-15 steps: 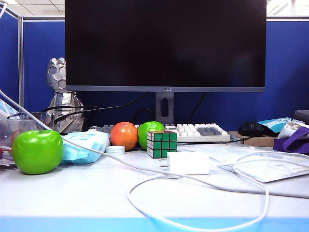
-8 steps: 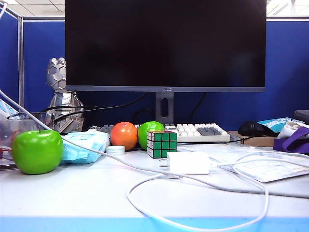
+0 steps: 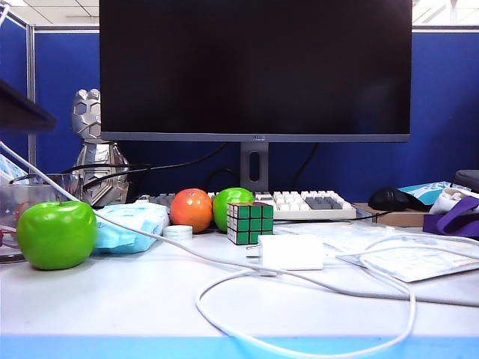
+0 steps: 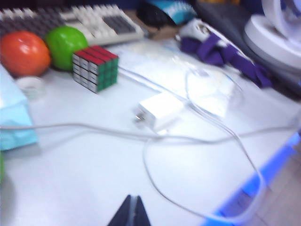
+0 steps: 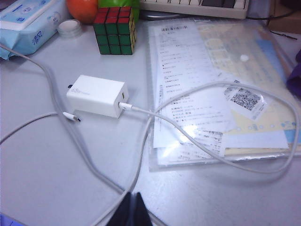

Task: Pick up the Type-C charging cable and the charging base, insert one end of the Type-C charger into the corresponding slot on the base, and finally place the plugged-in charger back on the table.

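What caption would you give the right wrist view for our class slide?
Shut right claw above the table; Type-C charging cable plugged into the charging base.

A: What's behind my desk?

B: Blue partition panels (image 3: 441, 112) all along the back, with a grey metal post (image 3: 31, 97) at the seam far left.

A: And above them I see white ceiling tiles (image 3: 52, 13) with bright overhead light. Furniture?

B: A big dark monitor (image 3: 254, 67) on a grey stand (image 3: 254, 166) fills the middle and blocks most of the wall. Its screen is off.

A: Any windows or floor?

B: No window in my views. Floor: only a blurred pale strip (image 4: 287, 197) past the desk's edge in my left wrist view, detail unreadable.
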